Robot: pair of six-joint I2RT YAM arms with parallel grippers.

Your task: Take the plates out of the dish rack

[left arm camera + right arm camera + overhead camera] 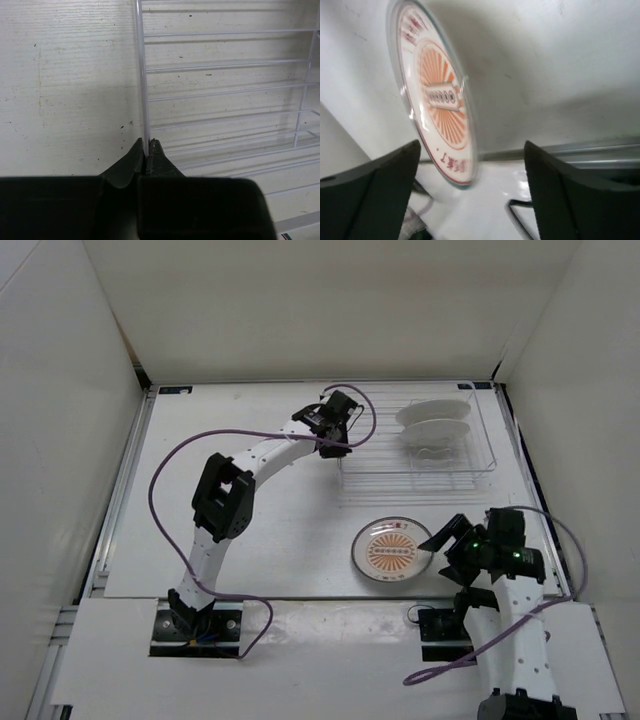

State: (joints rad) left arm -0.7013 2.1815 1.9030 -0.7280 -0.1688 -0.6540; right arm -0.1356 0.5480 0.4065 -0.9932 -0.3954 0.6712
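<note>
Tilted over the table (250, 540), the orange sunburst plate (393, 550) is unloaded, right gripper (471, 145) spread wide beside it, while at least one white plate (433, 426) waits upright in the dish rack (420, 478), whose edge wire the left gripper (148, 150) pinches.

A white tabletop (290, 550) is boxed in by plain white panels: a left wall (60, 440), a back wall (320, 310) and a right wall (590, 390), which meet at the far corners. A metal rail (108, 530) runs along the tabletop's left edge. Close up, in the left wrist view, the surface shows faint wood grain and small dark specks. The light is even and soft, with pale shadows.
</note>
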